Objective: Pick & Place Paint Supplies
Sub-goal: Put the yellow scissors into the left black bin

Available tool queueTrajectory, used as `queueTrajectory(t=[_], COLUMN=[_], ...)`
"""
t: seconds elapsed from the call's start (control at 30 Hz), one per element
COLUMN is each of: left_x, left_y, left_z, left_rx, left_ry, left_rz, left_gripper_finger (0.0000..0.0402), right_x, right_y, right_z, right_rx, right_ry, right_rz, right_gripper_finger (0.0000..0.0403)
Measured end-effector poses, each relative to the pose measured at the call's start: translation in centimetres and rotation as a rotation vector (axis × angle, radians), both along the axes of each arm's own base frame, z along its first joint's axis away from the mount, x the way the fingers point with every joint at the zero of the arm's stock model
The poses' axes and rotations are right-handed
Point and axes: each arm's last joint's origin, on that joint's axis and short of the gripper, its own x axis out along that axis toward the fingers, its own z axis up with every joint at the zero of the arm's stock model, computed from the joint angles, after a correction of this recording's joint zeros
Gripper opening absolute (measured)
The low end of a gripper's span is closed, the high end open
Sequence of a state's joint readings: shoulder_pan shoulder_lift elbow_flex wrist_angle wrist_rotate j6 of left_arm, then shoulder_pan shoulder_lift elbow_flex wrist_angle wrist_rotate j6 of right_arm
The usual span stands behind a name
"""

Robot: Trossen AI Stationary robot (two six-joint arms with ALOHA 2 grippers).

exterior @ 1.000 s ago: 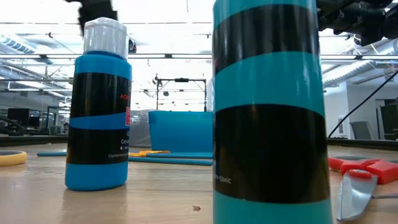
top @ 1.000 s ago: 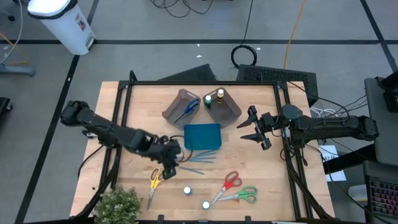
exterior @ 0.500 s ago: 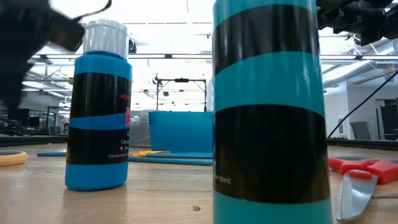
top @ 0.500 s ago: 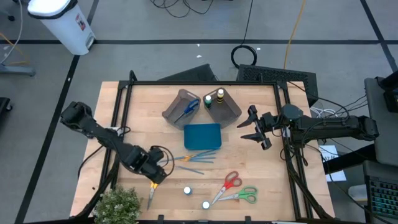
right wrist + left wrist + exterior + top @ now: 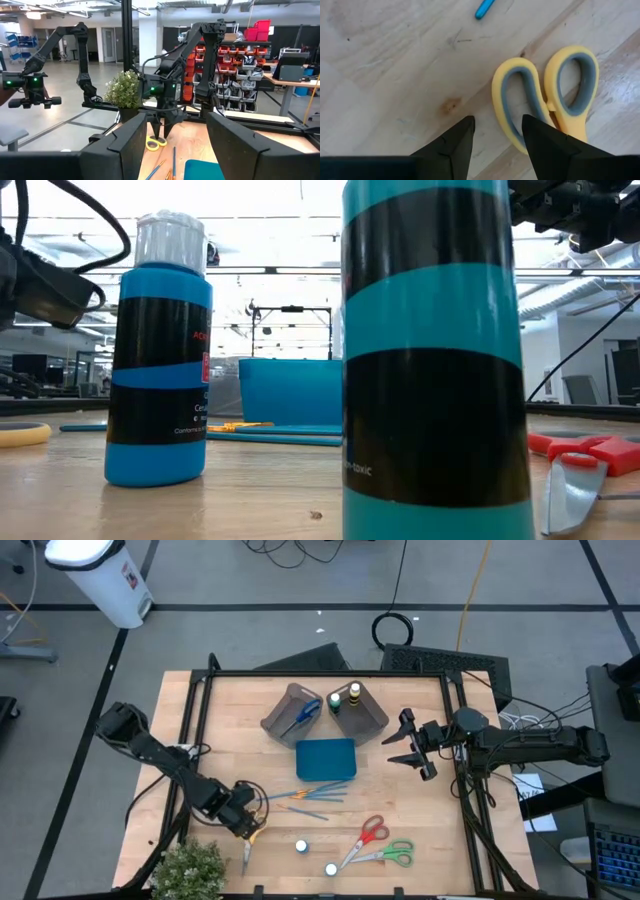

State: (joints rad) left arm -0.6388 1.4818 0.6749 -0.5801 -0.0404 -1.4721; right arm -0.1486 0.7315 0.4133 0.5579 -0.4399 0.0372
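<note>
The yellow scissors [image 5: 545, 95] lie flat on the wood near the table's near-left corner; their blade [image 5: 243, 855] points toward the near edge. My left gripper [image 5: 497, 122] is open and points down over the scissors' handle loops [image 5: 249, 832], with one loop partly under a finger; I see no touch. My right gripper [image 5: 398, 747] is open and hovers over the table's right side, also seen in its wrist view [image 5: 175, 125]. Two capped paint bottles [image 5: 300, 846] [image 5: 331, 868] stand near the near edge. Red scissors [image 5: 372, 832], green scissors [image 5: 395, 855] and thin brushes [image 5: 310, 795] lie flat.
A teal tray [image 5: 325, 759] sits mid-table. Behind it are two grey-brown bins, one [image 5: 285, 715] holding blue scissors [image 5: 308, 710], the other [image 5: 368, 718] holding bottles [image 5: 353, 693]. A potted plant [image 5: 190, 870] stands at the near-left corner. Black frame rails run along the table's sides.
My left gripper has moved from beside the brushes near the teal tray toward the near-left, ending over the yellow scissors' handles. The yellow scissors have shifted slightly; nothing else on the table has moved.
</note>
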Motion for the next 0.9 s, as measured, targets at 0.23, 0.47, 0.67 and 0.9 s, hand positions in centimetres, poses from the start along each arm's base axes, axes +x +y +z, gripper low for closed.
queueTrajectory(t=[0.23, 0.47, 0.67, 0.9], left_x=[-0.06, -0.19, -0.01, 0.0], left_y=[0.33, 0.45, 0.64, 0.74], left_z=[-0.14, -0.24, -0.24, -0.27], left_rx=[0.011, 0.016, 0.076, 0.095], left_ry=[0.016, 0.032, -0.02, -0.027], left_rz=[0.035, 0.061, 0.077, 0.081], left_gripper_finger=[0.017, 0.0064, 0.0021, 0.0036], right_x=[0.0, 0.0, 0.01, 0.0], right_y=[-0.01, -0.01, -0.01, -0.01], right_z=[0.0, 0.0, 0.0, 0.0], right_rx=[0.0, 0.0, 0.0, 0.0], right_ry=[0.0, 0.0, 0.0, 0.0], right_rz=[-0.002, -0.002, -0.002, -0.002], right_gripper_finger=[0.0199, 0.0199, 0.0199, 0.0199])
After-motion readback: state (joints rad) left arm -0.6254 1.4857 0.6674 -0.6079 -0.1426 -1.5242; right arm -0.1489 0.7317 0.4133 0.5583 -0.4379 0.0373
